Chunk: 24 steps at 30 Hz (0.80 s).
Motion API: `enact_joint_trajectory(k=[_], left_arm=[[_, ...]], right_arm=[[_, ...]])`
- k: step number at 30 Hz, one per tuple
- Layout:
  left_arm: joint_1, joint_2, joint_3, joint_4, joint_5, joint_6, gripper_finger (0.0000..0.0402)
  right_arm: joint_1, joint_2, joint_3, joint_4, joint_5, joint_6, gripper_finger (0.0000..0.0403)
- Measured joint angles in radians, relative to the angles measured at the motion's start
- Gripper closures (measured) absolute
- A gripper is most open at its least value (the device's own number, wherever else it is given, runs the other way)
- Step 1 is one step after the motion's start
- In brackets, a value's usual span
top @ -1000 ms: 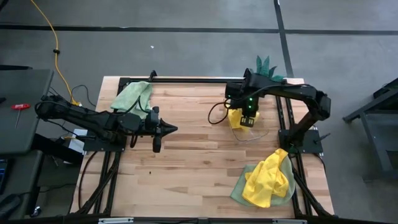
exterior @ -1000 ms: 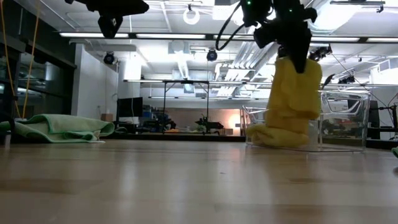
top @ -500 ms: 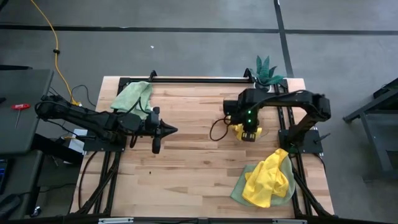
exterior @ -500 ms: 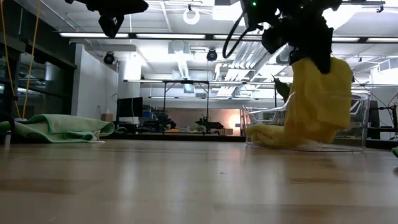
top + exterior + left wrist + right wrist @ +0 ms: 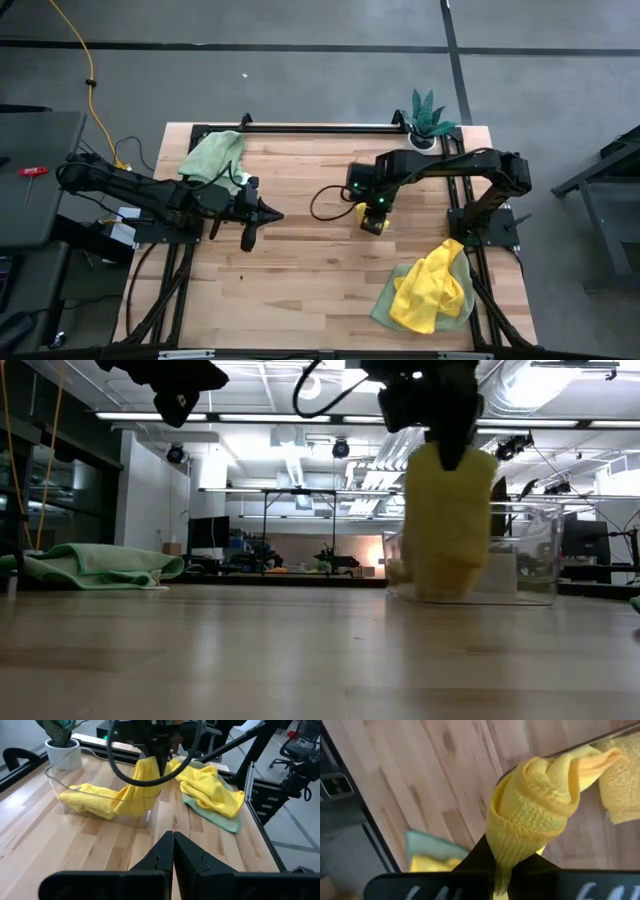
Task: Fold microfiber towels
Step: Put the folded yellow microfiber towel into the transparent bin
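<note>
My right gripper (image 5: 372, 224) hangs over the table's middle right, shut on a bright yellow towel (image 5: 446, 520) that comes up out of a clear plastic bin (image 5: 139, 818). More yellow cloth (image 5: 87, 800) lies in the bin. My left gripper (image 5: 270, 213) hovers shut above the table's middle left with nothing in it. A sage green towel (image 5: 212, 154) lies crumpled at the far left corner. Another yellow towel (image 5: 432, 288) lies heaped on a green one (image 5: 384, 298) near the right front. My right gripper pinches a bunched, twisted part of the yellow towel (image 5: 498, 851) between its two fingers, coming from above and pointing steeply down. The cloth hangs slack below the fingers. Its lower end (image 5: 125, 800) trails over the bin's wall into the bin.
A small potted plant (image 5: 428, 112) stands at the far right corner, just behind the bin. A black cable (image 5: 330, 200) loops beside my right gripper. Bare wood (image 5: 300, 270) lies between the two arms and toward the near edge.
My right gripper has swung toward the table's left and near edge and sunk a little, tipping more steeply downward. It stays shut on the yellow towel, whose upper part has been drawn out over the bin's wall while the tail stays inside.
</note>
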State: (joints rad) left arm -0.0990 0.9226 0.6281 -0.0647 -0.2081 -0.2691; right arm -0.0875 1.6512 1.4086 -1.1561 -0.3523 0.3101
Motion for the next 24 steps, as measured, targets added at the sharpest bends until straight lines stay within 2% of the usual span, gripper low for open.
enact_joint_trajectory(k=[5, 11, 14, 16, 19, 24], left_arm=[[0.000, 0.000, 0.000, 0.000, 0.000, 0.000, 0.0402], [0.000, 0.000, 0.000, 0.000, -0.006, 0.000, 0.0402], [0.000, 0.000, 0.000, 0.001, -0.009, -0.002, 0.0402], [0.000, 0.000, 0.000, 0.001, -0.013, -0.014, 0.0402], [0.000, 0.000, 0.000, 0.001, -0.014, -0.038, 0.0402], [0.000, 0.000, 0.000, 0.002, -0.032, -0.049, 0.0402]], right_arm=[[-0.001, 0.000, 0.010, 0.071, -0.006, 0.003, 0.0403], [-0.055, 0.000, 0.107, -0.247, 0.085, -0.203, 0.0403], [-0.101, 0.000, 0.122, -0.307, 0.091, -0.306, 0.0403], [-0.128, 0.000, 0.117, -0.287, 0.085, -0.362, 0.0403], [-0.161, 0.010, 0.113, -0.260, 0.021, -0.448, 0.0403], [-0.165, 0.029, 0.113, -0.223, -0.184, -0.569, 0.0403]])
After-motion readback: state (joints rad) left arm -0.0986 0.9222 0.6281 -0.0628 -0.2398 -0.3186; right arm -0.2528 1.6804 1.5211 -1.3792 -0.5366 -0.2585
